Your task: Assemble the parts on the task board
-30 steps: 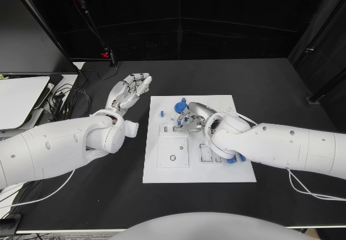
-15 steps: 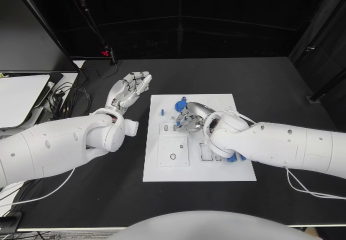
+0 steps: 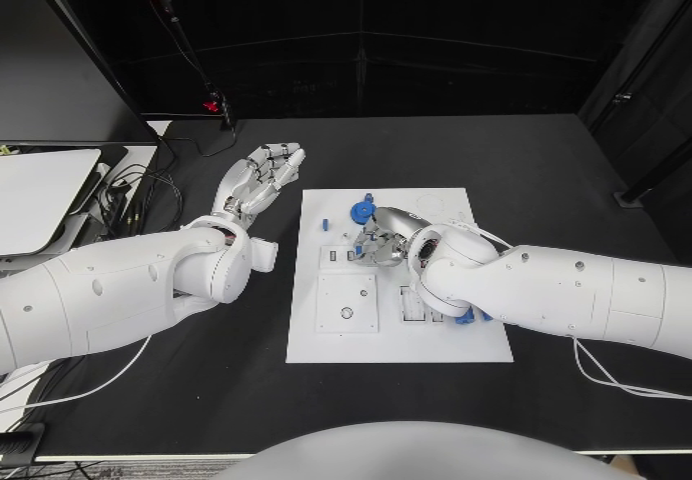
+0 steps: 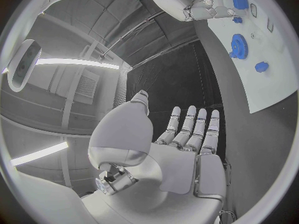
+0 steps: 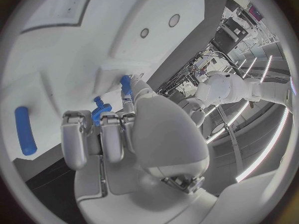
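Observation:
The white task board lies mid-table. My right hand hovers low over its upper middle with fingers curled, and a small blue part sits pinched at its fingertips against the board. Beside those fingers stands a small blue gear, and a blue cylinder lies farther off on the board. A larger blue gear and a small blue piece lie just left of this hand. My left hand is held up above the black table left of the board's upper corner, fingers straight, holding nothing.
More blue parts peek out under my right forearm at the board's right side. A white device and loose cables occupy the table's left edge. A stand with a red light is at the back.
My right hand has shifted very slightly over the same spot of the board. The left hand has not moved.

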